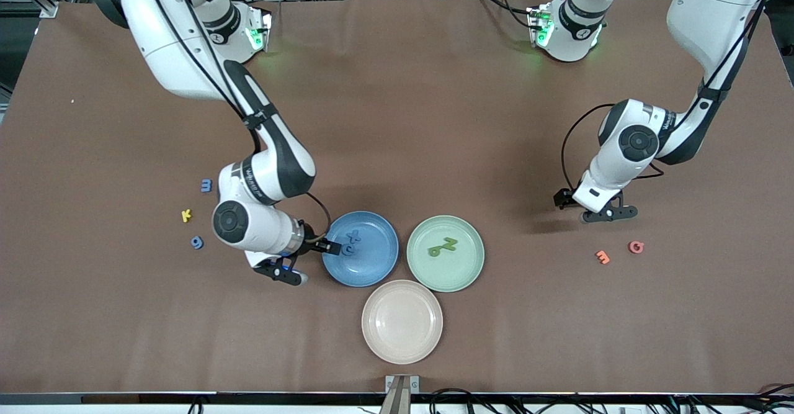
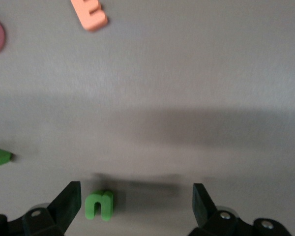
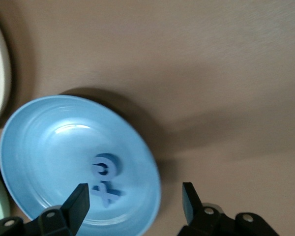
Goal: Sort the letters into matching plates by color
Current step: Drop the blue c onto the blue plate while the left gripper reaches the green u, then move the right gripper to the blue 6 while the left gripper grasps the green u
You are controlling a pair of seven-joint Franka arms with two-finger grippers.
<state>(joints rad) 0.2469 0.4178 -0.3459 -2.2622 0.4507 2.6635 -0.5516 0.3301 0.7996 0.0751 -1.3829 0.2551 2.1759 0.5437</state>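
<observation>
Broadly, the brown tabletop (image 1: 397, 122) carries three plates clustered near the front camera: the blue plate (image 1: 372, 265) holding two blue letters (image 1: 351, 243), the green plate (image 1: 462, 271) with green letters (image 1: 441, 247), and the bare beige plate (image 1: 402, 339). Over the blue plate's rim, the right hand (image 1: 310, 259) hangs with fingers spread and empty, apparently after a drop. Toward its own end, the left hand (image 1: 595, 206) hovers open above a small green letter (image 2: 99, 204), likely to pick it, with orange (image 1: 602, 256) and pink (image 1: 636, 247) pieces nearby.

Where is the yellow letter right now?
In the front view, the yellow letter lies on the table toward the right arm's end, between a blue letter farther from the camera and a blue 9 nearer.
</observation>
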